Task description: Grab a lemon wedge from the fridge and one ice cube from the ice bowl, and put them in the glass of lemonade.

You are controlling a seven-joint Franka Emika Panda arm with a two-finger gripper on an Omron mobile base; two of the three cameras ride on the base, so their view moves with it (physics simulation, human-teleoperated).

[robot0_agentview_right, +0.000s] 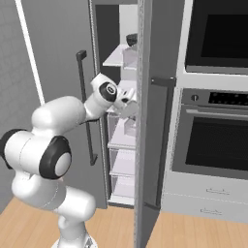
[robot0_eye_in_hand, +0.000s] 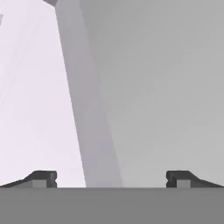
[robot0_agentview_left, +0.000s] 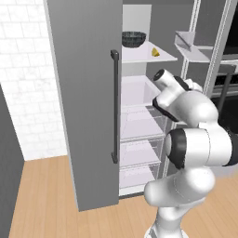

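Inside the fridge (robot0_agentview_left: 93, 93) | my gripper (robot0_eye_in_hand: 111, 179) sits wide open, nothing held (facing bare wall) | lemon wedge (robot0_agentview_left: 155, 52) on upper shelf (robot0_agentview_left: 162, 57) beside dark bowl (robot0_agentview_left: 134, 39), above my hand.

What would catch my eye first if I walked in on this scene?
The big white robot arm reaching into the open grey fridge, its gripper open with nothing between the tips. On an upper white shelf sits a tiny bright yellow lemon wedge, with a dark bowl to its left. A black oven stands beside the fridge.
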